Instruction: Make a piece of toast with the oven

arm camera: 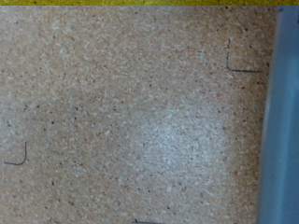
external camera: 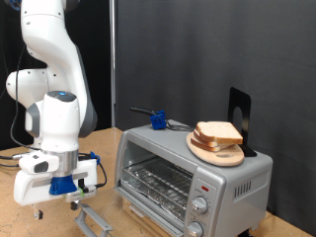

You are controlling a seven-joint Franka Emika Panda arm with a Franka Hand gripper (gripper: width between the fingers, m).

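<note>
The oven (external camera: 188, 176) is a silver-grey toaster oven at the exterior view's right, with its open front, wire rack and two knobs facing the camera. Bread slices (external camera: 219, 133) are stacked on a round wooden plate (external camera: 209, 151) on top of the oven; I cannot tell which one is the piece of toast. My gripper (external camera: 57, 207) hangs low over the table at the exterior view's lower left, right beside the handle of the oven's open door. Its two fingers look spread and nothing is between them. The wrist view shows the speckled table top (arm camera: 121, 121) and a grey-blue edge, no fingers.
A blue object (external camera: 156, 120) and a black stand (external camera: 240, 114) sit on the oven top. A grey metal piece (external camera: 99, 219) in front of the oven is the handle of its open door. A grey-blue edge (arm camera: 280, 131) runs along one side of the wrist view.
</note>
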